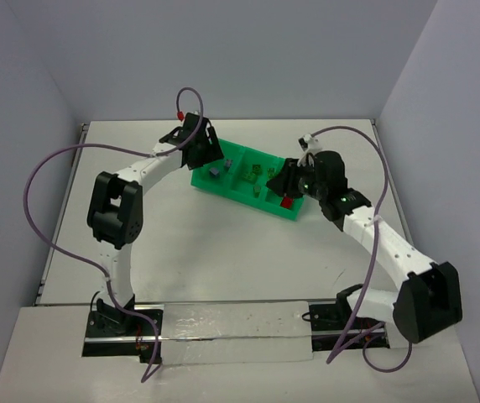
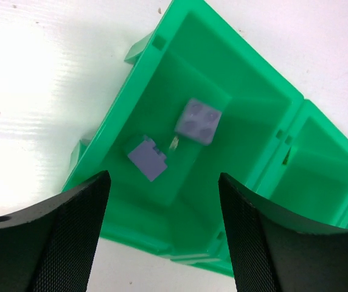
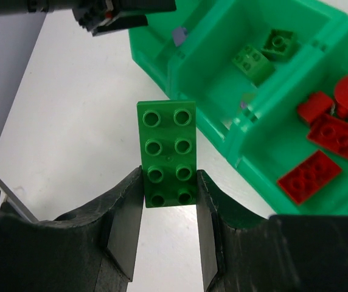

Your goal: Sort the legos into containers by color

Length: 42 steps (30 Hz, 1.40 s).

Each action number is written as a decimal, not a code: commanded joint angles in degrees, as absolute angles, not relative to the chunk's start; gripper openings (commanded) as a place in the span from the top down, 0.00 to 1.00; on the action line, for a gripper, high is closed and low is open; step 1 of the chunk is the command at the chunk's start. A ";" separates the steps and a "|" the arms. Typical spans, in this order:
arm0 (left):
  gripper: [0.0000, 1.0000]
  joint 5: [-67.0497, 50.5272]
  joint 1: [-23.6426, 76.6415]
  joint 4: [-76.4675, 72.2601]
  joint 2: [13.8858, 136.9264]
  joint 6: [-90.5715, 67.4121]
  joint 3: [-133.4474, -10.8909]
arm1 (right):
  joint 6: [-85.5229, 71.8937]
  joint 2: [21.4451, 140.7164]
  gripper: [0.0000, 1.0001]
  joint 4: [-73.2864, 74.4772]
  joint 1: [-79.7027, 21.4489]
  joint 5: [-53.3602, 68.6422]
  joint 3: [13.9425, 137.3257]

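- Upper centre of the top view: tray (image 1: 232, 191) sits slanted on the table (image 1: 223, 252).
- Left claw (image 2: 165, 237) hangs over the tray's left-end compartment, jaws apart, nothing between them.
- Two lavender bricks (image 2: 199, 121) lie in that compartment, slightly apart.
- Right claw (image 3: 169, 204), lower centre of its view, is clamped on a green plate (image 3: 167, 140).
- Green bricks (image 3: 254, 61) lie in the middle compartment, red bricks (image 3: 308, 176) in the right.

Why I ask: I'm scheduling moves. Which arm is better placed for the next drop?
Right. The right tool grips a green brick beside the compartment holding green bricks. The left tool hangs open and empty over the lavender bricks.
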<state>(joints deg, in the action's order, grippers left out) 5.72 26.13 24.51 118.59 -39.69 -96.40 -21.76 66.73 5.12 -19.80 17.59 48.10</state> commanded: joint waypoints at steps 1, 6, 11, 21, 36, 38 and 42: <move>0.21 13.09 30.43 25.57 105.86 -36.57 -94.27 | -20.76 75.13 0.97 0.55 -20.82 14.30 56.04; 0.21 11.40 32.34 23.63 93.00 -39.21 -84.60 | -19.96 86.24 0.87 0.26 -21.09 14.26 62.43; 0.21 10.81 33.12 22.24 83.69 -42.36 -75.45 | -19.25 93.66 0.73 0.35 -21.88 15.25 67.94; 0.21 19.13 34.66 26.15 71.21 -42.44 -70.42 | -20.49 91.54 0.19 -2.42 -22.34 12.49 68.03; 0.21 17.36 34.98 16.62 57.76 -35.32 -60.09 | -26.03 63.35 0.06 20.32 -22.50 -30.61 57.34; 0.21 16.43 35.06 15.79 57.20 -34.80 -59.32 | -26.01 60.32 0.06 21.62 -22.50 -30.83 54.55; 0.21 15.58 34.98 14.64 55.89 -34.23 -58.57 | -26.15 54.57 0.06 22.01 -22.50 -30.76 48.86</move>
